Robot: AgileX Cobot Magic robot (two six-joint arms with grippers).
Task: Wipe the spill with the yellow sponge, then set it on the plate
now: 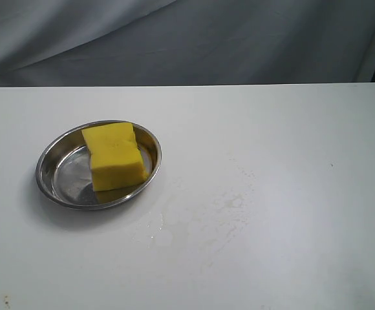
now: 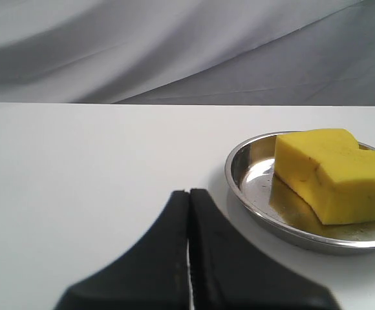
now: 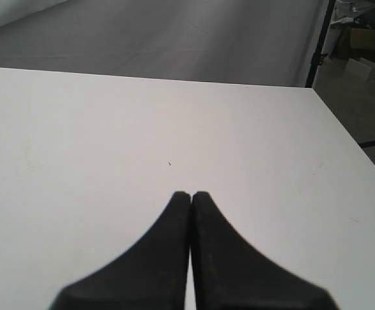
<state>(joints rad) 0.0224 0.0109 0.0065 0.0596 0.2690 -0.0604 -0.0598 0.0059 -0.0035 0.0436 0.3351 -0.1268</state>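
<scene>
The yellow sponge [image 1: 114, 155] lies in the shiny steel plate [image 1: 50, 173] on the left of the white table. In the left wrist view the same sponge [image 2: 333, 171] rests in the plate [image 2: 239, 181]. No amber puddle shows; only faint wet smears [image 1: 203, 216] mark the table to the right of the plate. My left gripper [image 2: 189, 192] is shut and empty, high above the table, with the plate off to its right. Over bare table, my right gripper [image 3: 191, 194] is also shut and holds nothing. Neither gripper appears in the exterior view.
A grey cloth backdrop [image 1: 187, 39] hangs behind the table's far edge. The table's right edge [image 3: 352, 139] shows in the right wrist view, with a black stand [image 3: 322, 39] and boxes beyond it.
</scene>
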